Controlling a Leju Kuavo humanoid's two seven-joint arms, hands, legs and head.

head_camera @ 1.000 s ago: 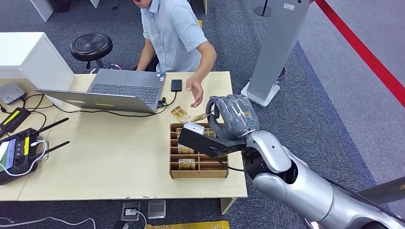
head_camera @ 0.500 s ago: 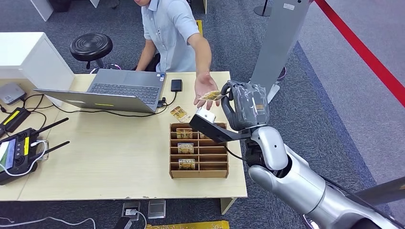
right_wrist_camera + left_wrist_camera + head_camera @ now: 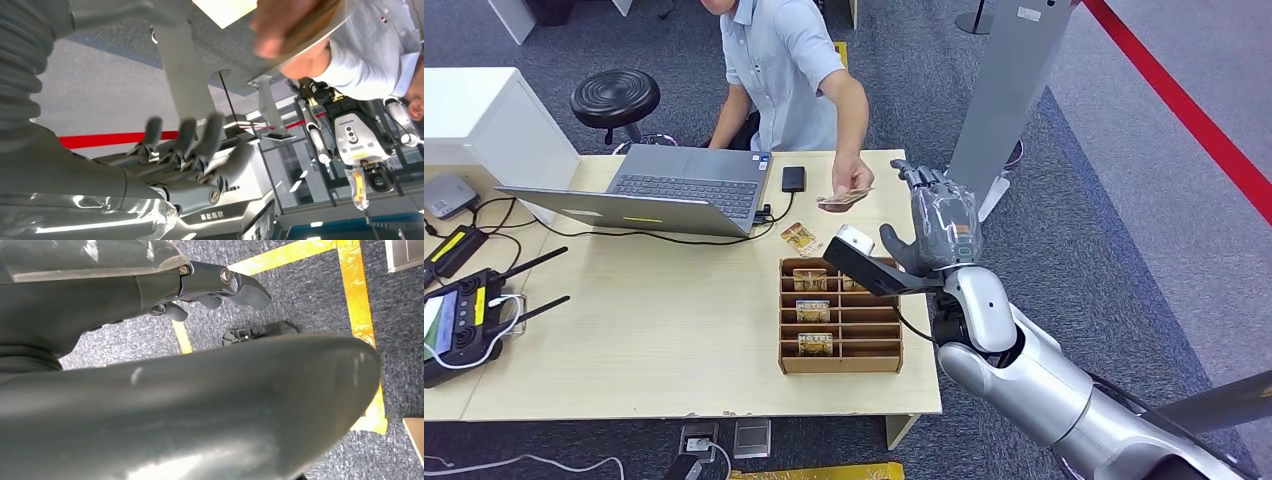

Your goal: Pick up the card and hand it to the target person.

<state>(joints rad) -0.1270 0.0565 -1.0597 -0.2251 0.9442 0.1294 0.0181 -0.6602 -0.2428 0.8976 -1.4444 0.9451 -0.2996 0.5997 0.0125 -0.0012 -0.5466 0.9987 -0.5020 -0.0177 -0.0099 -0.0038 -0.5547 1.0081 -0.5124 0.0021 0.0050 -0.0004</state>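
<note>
Now my right robot hand (image 3: 936, 222) is spread, holding nothing.
Person's hand (image 3: 848, 190) pinches the card (image 3: 841, 199) over the bench (image 3: 664, 330).

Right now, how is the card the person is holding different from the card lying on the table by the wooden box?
The card in the person's hand is lifted off the table and seen nearly edge-on; the loose card on the table lies flat, face up, untouched. The held one sits between the person's fingers near the robot's right hand, whose fingers are spread and hold nothing; the loose one rests beside the wooden card box. Both look tan-gold.
</note>
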